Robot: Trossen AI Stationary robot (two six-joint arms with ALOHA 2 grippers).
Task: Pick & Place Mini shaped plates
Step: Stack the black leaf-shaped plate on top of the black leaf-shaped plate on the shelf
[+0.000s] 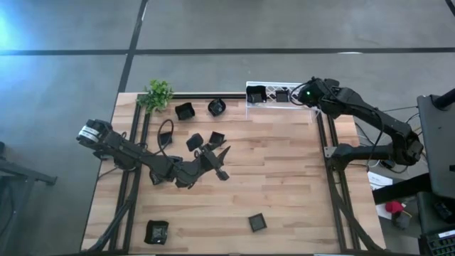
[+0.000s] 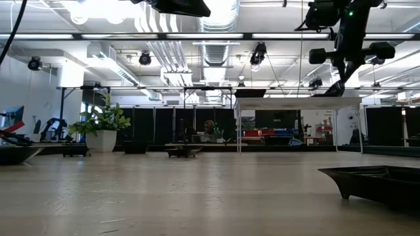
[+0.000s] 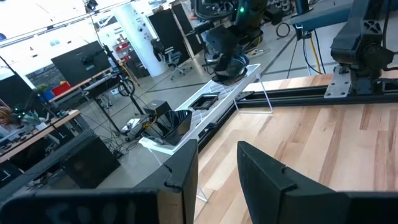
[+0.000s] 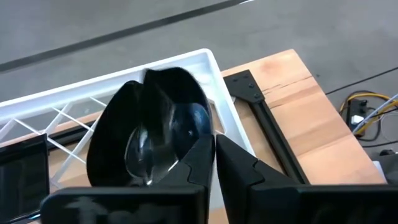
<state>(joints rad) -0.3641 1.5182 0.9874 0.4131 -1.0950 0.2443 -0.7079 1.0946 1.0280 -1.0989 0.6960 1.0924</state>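
Observation:
My right gripper (image 1: pixel 307 94) hangs over the right end of the white lattice rack (image 1: pixel 281 104), shut on a rounded black mini shaped plate (image 4: pixel 155 130) that stands in the rack. Two more plates (image 1: pixel 256 94) (image 1: pixel 282 94) sit in the rack to its left. My left gripper (image 1: pixel 222 162) is held level above the middle of the table, open and empty (image 3: pixel 217 168). Near it, two plates (image 1: pixel 193 142) (image 1: pixel 215 137) lie flat on the wood. My right gripper holds the plate by its rim (image 4: pixel 205 134), at the side nearest the rack's right end, pinched between the two fingertips. The fingers slant down from above. The plate stands on edge, tilted, its lower part inside the rack's lattice.
Loose plates lie at the far side (image 1: pixel 185 110) (image 1: pixel 217 107) and near the front edge (image 1: pixel 156 231) (image 1: pixel 257 222). A small green plant (image 1: pixel 158 94) stands at the far left corner. Bare wood (image 1: pixel 284 171) spreads right of my left gripper.

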